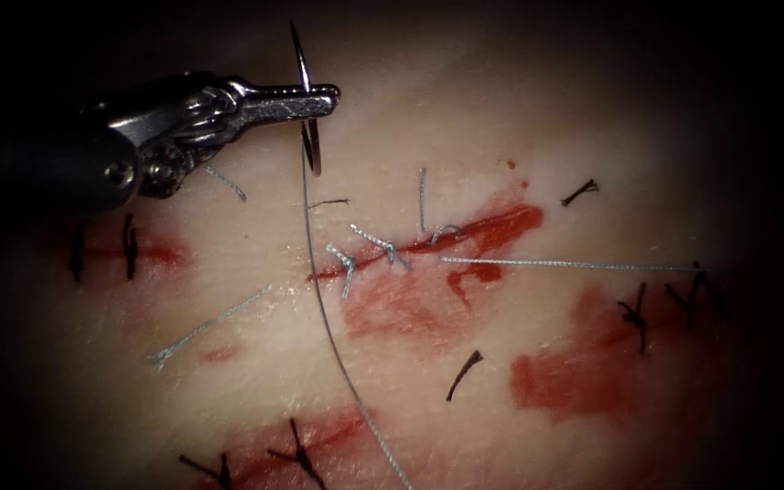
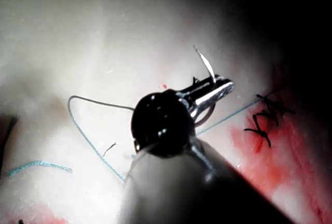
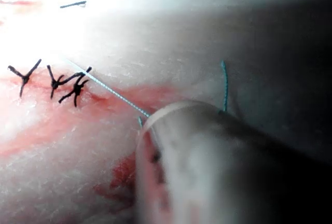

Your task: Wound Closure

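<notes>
My left tool (image 1: 327,99) reaches in from the left, above and left of the cut (image 1: 428,245), with its jaws shut on the curved needle (image 1: 304,68) near mid-curve. The needle stands clear of the tissue (image 1: 501,118), point up, its lower arc hanging below the jaws. From it the thread (image 1: 328,336) runs down past the cut's left end and off the picture's bottom edge. The left wrist view has the same jaws (image 2: 225,86) clamping the needle (image 2: 206,64), with thread (image 2: 88,130) looping over the tissue. The right tool's shaft (image 3: 207,167) hides its jaws.
Pale blue stitches (image 1: 369,247) cross the cut, and one long tail (image 1: 573,265) lies out to the right. Red fluid (image 1: 492,227) pools along the cut and below it. Black stitches (image 1: 637,313) mark other closed cuts at right, left (image 1: 127,243) and bottom (image 1: 299,454).
</notes>
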Action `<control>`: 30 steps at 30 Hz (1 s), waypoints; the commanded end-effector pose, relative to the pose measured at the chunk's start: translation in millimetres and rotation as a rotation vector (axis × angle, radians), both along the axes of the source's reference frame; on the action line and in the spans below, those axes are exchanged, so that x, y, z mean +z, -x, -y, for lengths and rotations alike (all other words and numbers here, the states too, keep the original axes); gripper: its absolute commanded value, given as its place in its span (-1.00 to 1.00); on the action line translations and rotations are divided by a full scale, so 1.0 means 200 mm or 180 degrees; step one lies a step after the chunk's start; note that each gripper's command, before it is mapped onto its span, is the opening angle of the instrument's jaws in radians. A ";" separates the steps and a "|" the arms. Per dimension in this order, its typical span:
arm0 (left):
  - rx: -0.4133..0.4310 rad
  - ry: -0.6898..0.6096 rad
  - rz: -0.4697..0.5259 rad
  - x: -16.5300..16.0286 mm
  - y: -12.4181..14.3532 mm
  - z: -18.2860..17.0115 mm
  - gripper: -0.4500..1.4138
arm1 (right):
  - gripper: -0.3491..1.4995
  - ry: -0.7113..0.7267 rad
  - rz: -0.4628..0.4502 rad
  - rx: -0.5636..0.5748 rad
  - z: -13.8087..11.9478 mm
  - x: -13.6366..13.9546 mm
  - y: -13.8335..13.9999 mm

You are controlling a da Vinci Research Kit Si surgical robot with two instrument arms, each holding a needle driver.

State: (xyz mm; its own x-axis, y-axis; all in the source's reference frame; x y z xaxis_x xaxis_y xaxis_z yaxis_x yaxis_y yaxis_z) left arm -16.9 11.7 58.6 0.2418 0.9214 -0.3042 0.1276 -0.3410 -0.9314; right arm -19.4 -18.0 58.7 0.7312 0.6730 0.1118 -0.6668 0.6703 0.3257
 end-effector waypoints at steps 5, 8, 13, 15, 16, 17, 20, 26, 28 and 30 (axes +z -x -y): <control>0.0004 0.0000 0.0004 0.003 0.002 0.001 -1.00 | -1.00 -0.0006 0.0096 0.0036 0.003 0.001 0.002; 0.0006 0.0000 0.0005 0.003 0.002 0.001 -1.00 | -1.00 -0.0012 0.0106 0.0077 0.003 0.001 0.004; 0.0007 0.0001 0.0006 0.003 0.002 0.001 -1.00 | -1.00 -0.0008 0.0184 0.0068 0.003 0.001 0.009; 0.0008 0.0001 0.0007 0.003 0.003 0.001 -1.00 | -1.00 -0.0011 0.0186 0.0078 0.003 0.000 0.010; 0.0008 0.0001 0.0007 0.003 0.003 0.001 -1.00 | -1.00 -0.0011 0.0186 0.0078 0.003 0.000 0.010; 0.0009 0.0001 0.0007 0.003 0.002 0.001 -1.00 | -1.00 -0.0015 0.0195 0.0109 0.003 0.000 0.010; 0.0009 0.0001 0.0008 0.003 0.002 0.001 -1.00 | -1.00 -0.0016 0.0193 0.0113 0.004 -0.001 0.012; 0.0011 0.0000 0.0009 0.003 0.003 0.001 -1.00 | -1.00 -0.0020 0.0202 0.0125 0.004 -0.002 0.015; 0.0010 0.0000 0.0008 0.002 0.003 0.001 -1.00 | -1.00 -0.0023 0.0208 0.0142 0.004 -0.002 0.015; 0.0011 0.0000 0.0009 0.002 0.003 0.001 -1.00 | -1.00 -0.0017 0.0214 0.0171 0.005 -0.003 0.015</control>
State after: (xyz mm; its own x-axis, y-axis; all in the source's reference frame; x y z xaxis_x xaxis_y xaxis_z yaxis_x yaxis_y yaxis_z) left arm -16.9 11.6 58.6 0.2396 0.9221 -0.3039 0.1310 -0.3408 -0.9309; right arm -23.3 -18.6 57.7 0.6845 0.7102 0.1646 -0.7226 0.6313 0.2815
